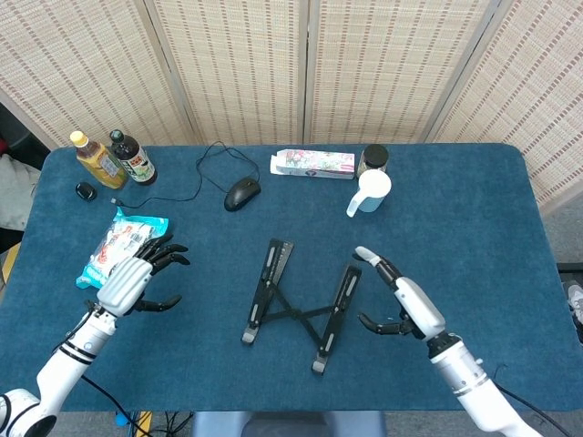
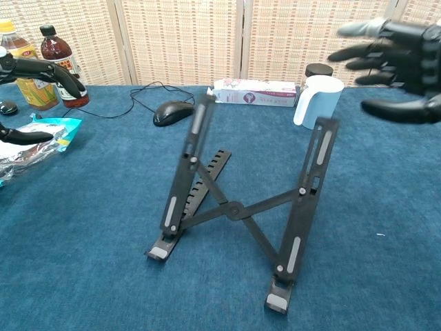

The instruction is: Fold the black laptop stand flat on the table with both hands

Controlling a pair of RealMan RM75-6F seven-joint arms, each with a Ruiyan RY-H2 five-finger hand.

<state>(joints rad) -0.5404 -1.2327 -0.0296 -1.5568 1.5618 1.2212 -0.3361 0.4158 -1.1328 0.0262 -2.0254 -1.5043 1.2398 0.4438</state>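
— Right hand (image 1: 408, 305) first: what's it doing?

— Fingers spread, holding nothing, hanging just right of the laptop stand (image 1: 296, 304) and clear of it. Left hand (image 1: 127, 280) likewise spread and empty, well off to the left beside the snack bag (image 1: 123, 248).

— Where's the stand?

— Middle of the blue counter (image 1: 474, 228), near my edge. Chest view shows it propped: two slotted rails leaning back, crossed struts between them, rubber-tipped feet down. Not flat yet.

— How do I expect it to handle?

— Thin rigid bars, so stiff and probably light; I'd guess it skates on the cloth if pushed from one side only. Hinges look like friction joints, so they may resist, then give at once.

— Where to take hold?

— One hand on each rail's upper end, pressing down evenly, fingers kept out of the scissor crossing. Mouse (image 1: 241, 193) and mug (image 1: 370, 192) sit well behind, out of the way.
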